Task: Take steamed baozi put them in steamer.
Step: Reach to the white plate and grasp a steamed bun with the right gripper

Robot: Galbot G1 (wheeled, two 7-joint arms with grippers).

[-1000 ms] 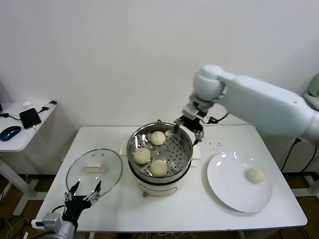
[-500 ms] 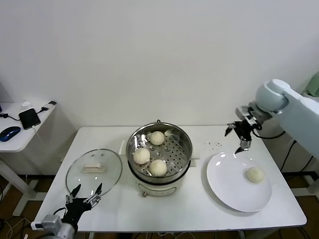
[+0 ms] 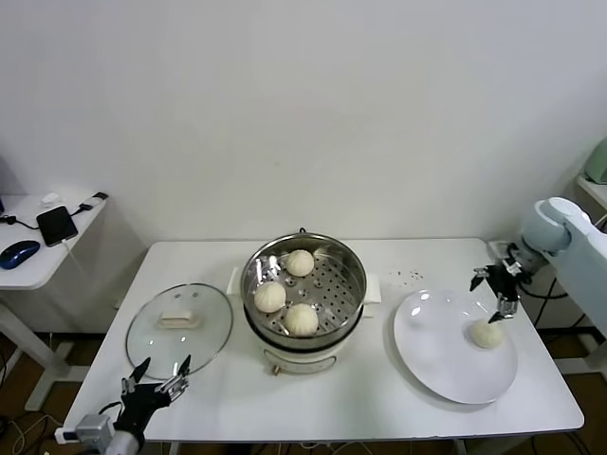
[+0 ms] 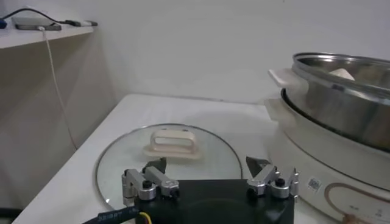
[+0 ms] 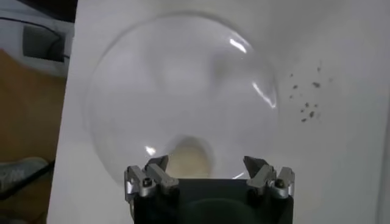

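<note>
Your left claw [image 3: 156, 372] hangs idle off the tabletop's [image 3: 313, 408] near-left corner, its tips spread apart and empty, just in front of the glass lid [image 3: 180, 324] lying flat near the left edge. Leave it there; it has no part in this step.

At the middle of the tabletop the steamer [image 3: 304, 289] stands open with three steamed baozi [image 3: 270, 297] already on its perforated floor: one toward the back, one to the left, one at the near side. The right side of the floor looks free, so judge that as the landing spot for the last bun.

Toward the right edge the white plate [image 3: 432, 351] carries the last baozi [image 3: 487, 333] on its right part. Your right claw [image 3: 495, 286] hovers above the plate's far-right rim, just behind that bun, tips wide apart and holding nothing; the right wrist view shows the bun [image 5: 190, 157] sitting between the spread tips [image 5: 157, 163] and below them.

To do this well, centre the claw over the dome before you descend, come straight down so the tips straddle the widest part, and stop short of the plate. Close gently: the dough is likely soft and will dent or slip if squeezed hard. Lift clear of the plate rim before you travel toward the steamer
</note>
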